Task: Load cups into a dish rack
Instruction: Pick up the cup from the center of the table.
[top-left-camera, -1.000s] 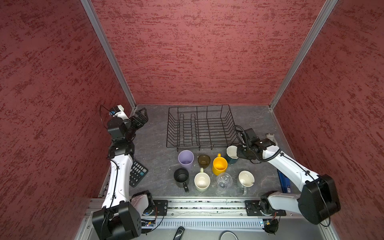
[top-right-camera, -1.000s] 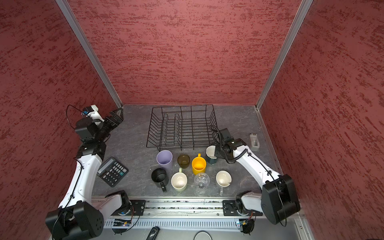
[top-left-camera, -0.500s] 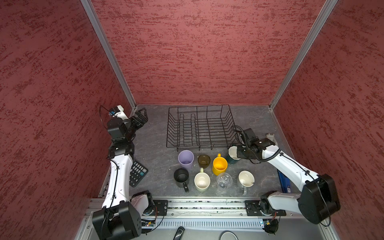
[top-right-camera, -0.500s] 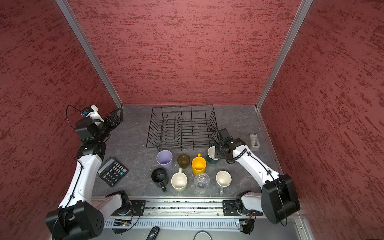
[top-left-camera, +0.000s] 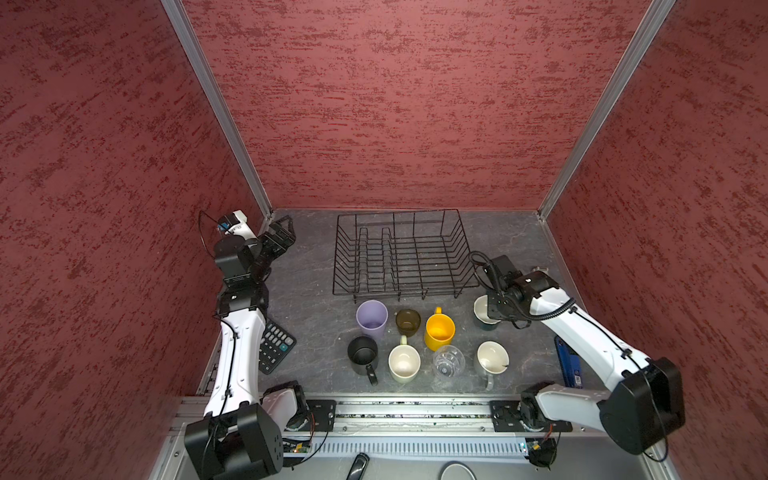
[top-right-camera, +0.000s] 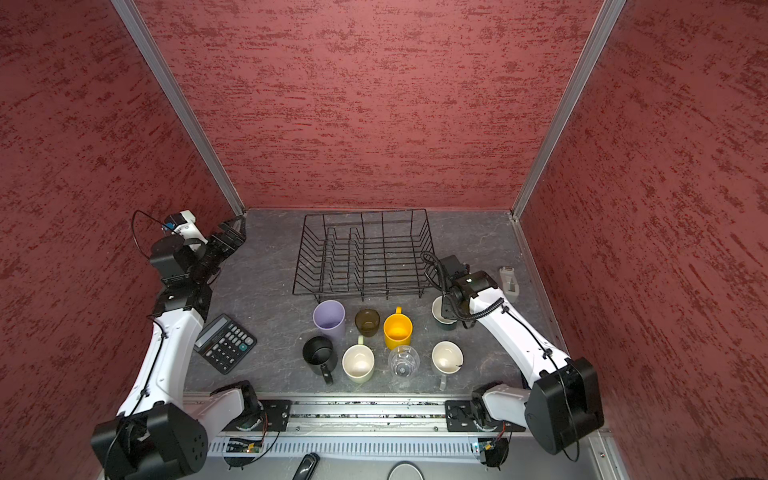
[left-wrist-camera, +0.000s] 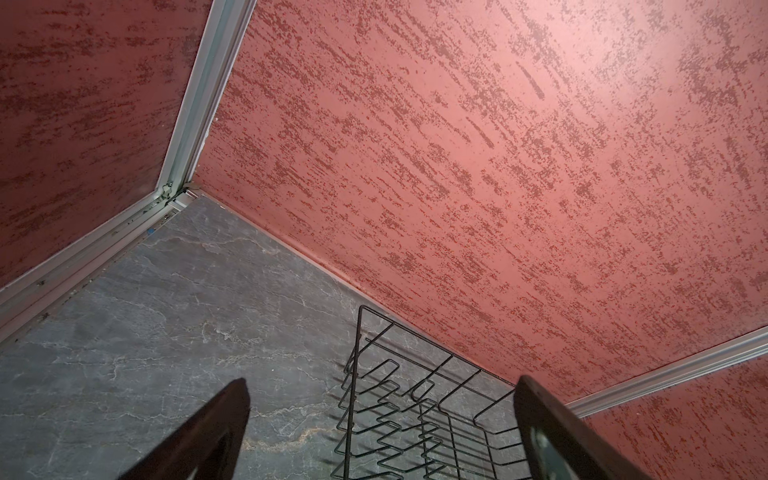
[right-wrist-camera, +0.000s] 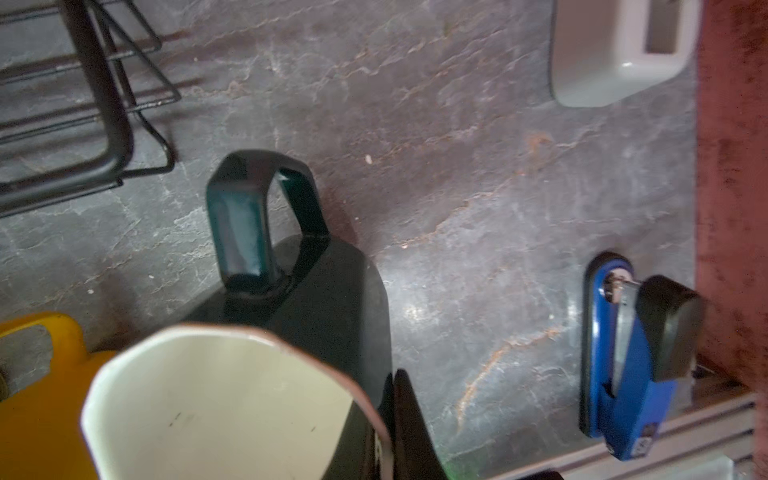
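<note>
Item: teal-glazed ceramic mug with a cream inside (top-left-camera: 482, 318), standing just off the near right corner of the black wire dish rack (top-left-camera: 399, 266), outside it.

Change noted: within the last second the right gripper (top-left-camera: 495, 309) has drawn its fingers together on this mug's wall. In the right wrist view one dark finger (right-wrist-camera: 411, 436) lies against the outer wall, with the rim pinched. Whether the base has left the table I cannot tell.

Idle: left gripper (top-left-camera: 286, 228), off the rack's far left corner and apart from it, fingers (left-wrist-camera: 216, 428) spread wide, holding nothing.

Remaining stock, all upright before the rack's near side:
- Row nearer the rack: lilac plastic tumbler (top-left-camera: 372, 318), brown glass (top-left-camera: 408, 321), yellow mug (top-left-camera: 439, 330).
- Row farther from the rack: black mug (top-left-camera: 363, 354), cream mug (top-left-camera: 404, 362), clear ribbed glass (top-left-camera: 448, 360), grey mug (top-left-camera: 492, 358).

Rack contents: nil.

Reading: the grasp looks made, so the first of eight cups seems ready to go up and over the rack's near right wall. Loading has barely begun.
</note>
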